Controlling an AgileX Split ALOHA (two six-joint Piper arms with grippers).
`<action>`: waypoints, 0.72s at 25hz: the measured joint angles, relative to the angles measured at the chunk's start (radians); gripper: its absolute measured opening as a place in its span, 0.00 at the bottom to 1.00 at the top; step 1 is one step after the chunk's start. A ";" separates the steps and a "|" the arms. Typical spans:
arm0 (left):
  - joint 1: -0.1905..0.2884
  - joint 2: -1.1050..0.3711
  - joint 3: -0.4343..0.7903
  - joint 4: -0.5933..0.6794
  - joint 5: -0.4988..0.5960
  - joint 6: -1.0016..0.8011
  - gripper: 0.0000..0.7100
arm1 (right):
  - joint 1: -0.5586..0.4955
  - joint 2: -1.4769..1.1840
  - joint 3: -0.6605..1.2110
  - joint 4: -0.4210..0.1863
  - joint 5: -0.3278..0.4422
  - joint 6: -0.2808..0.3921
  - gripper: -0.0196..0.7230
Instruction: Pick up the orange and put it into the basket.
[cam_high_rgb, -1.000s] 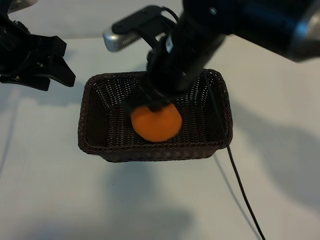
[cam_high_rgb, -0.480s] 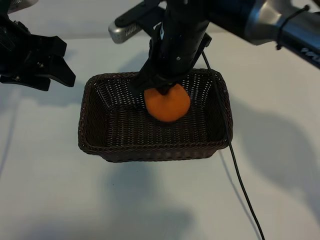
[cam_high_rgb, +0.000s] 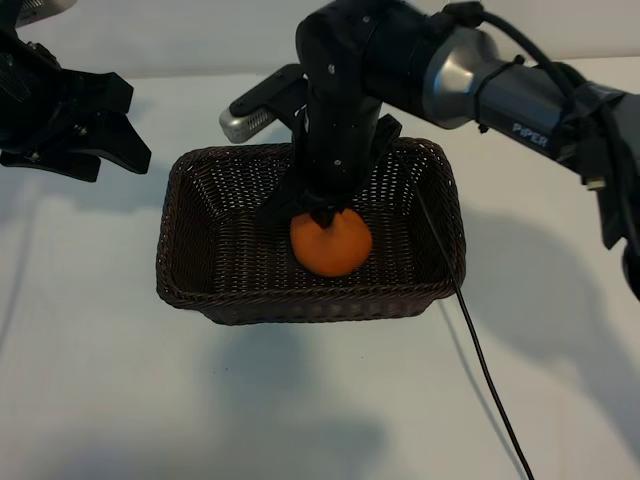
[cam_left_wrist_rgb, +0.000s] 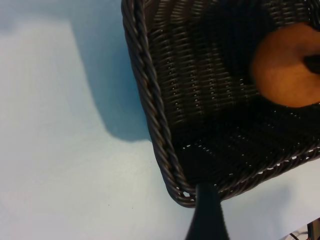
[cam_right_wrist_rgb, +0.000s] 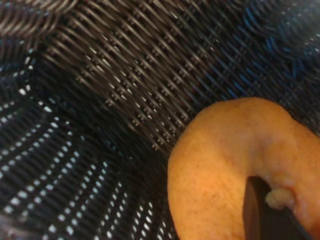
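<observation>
The orange (cam_high_rgb: 331, 243) is low inside the dark brown wicker basket (cam_high_rgb: 180, 290), right of its middle. My right gripper (cam_high_rgb: 322, 212) reaches down from above and is shut on the top of the orange. In the right wrist view a dark finger (cam_right_wrist_rgb: 260, 210) presses into the orange (cam_right_wrist_rgb: 220, 170) beside its puckered stem end, with the basket weave (cam_right_wrist_rgb: 100, 100) close behind. Whether the fruit touches the floor I cannot tell. My left gripper (cam_high_rgb: 140, 128) hangs open beyond the basket's back left corner, holding nothing. Its wrist view shows the basket rim (cam_left_wrist_rgb: 155, 100) and the orange (cam_left_wrist_rgb: 282, 70).
The basket stands on a white table (cam_high_rgb: 100, 380). A thin black cable (cam_high_rgb: 480, 370) trails from the right arm over the basket's right rim and across the table toward the front. The right arm's wrist camera (cam_high_rgb: 250, 108) juts out above the basket's back edge.
The right arm has drawn back and gone down, carrying the orange from higher up to low inside the basket. The left arm has not moved.
</observation>
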 joint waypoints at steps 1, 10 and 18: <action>0.000 0.000 0.000 0.000 0.000 0.000 0.80 | 0.000 0.002 0.000 0.000 -0.003 0.000 0.12; 0.000 0.000 0.000 0.000 0.000 0.000 0.80 | 0.000 0.003 -0.002 0.001 0.008 -0.016 0.38; 0.000 0.000 0.000 0.000 0.000 0.000 0.80 | 0.000 0.002 -0.019 -0.002 0.057 -0.016 0.78</action>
